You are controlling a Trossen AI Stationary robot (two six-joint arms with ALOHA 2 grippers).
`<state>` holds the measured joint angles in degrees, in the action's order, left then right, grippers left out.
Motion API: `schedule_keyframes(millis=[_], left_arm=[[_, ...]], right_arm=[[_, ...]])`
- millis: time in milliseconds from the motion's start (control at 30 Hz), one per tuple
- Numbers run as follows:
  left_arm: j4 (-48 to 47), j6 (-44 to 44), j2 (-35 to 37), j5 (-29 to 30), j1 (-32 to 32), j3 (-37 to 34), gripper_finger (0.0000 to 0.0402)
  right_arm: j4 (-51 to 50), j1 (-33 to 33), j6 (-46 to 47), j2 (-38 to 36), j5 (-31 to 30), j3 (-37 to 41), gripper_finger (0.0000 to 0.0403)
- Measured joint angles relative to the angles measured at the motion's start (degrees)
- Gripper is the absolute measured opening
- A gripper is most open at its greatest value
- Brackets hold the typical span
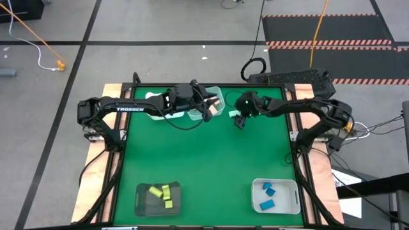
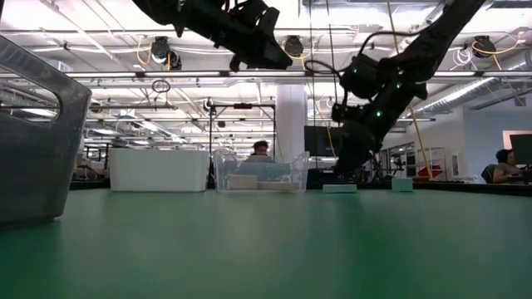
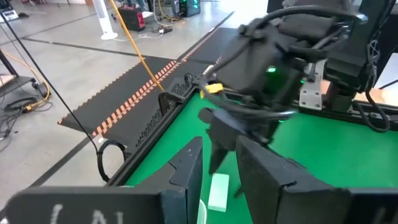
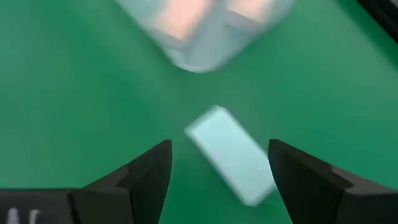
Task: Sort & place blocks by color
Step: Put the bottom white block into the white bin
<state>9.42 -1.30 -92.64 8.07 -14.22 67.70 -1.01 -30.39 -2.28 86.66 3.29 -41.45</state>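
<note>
A mint-teal bar block [image 4: 230, 155] lies flat on the green table [image 1: 204, 160] near its far edge, just right of a clear bin [image 1: 215, 96] that holds tan blocks [image 4: 186, 15]. My right gripper [image 4: 219, 146] hangs open above the bar and slants down at it. One finger stands on each side of the bar, and I see no touch. In the low view my right gripper [image 2: 345, 164] is still clear of the bar [image 2: 339, 188]. My left gripper [image 3: 217, 168] hovers high over the clear bin, a little open and empty.
A white bin [image 2: 158, 170] stands left of the clear bin at the far edge. A second mint block [image 2: 402, 184] lies farther right. At the near edge, a dark bin [image 1: 142, 199] holds yellow-green blocks and a white bin [image 1: 293, 198] holds blue ones. The table's middle is bare green.
</note>
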Motion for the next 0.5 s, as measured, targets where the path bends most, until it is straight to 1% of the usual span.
schedule_keyframes(millis=[100,200,267,367,500], left_arm=[[-0.91,0.27,0.0,0.01,0.0,0.0,0.0103],[-1.04,0.41,0.0,0.0,0.0,0.0,0.0102],[-1.12,0.36,0.0,0.01,0.0,0.0,0.0102],[-1.1,0.3,0.0,0.0,0.0,0.0,0.0102],[-1.13,0.29,0.0,0.01,0.0,0.0,0.0102]], right_arm=[[0.86,-2.74,-0.67,1.59,0.65,0.0,0.0253],[2.12,-4.68,-0.17,2.45,5.38,-0.02,0.0253],[2.63,-5.29,-0.4,3.12,7.33,-0.04,0.0253],[4.35,-5.29,-2.86,4.73,7.44,-0.04,0.0253],[4.79,-5.27,-3.96,7.78,7.85,-0.05,0.0253]])
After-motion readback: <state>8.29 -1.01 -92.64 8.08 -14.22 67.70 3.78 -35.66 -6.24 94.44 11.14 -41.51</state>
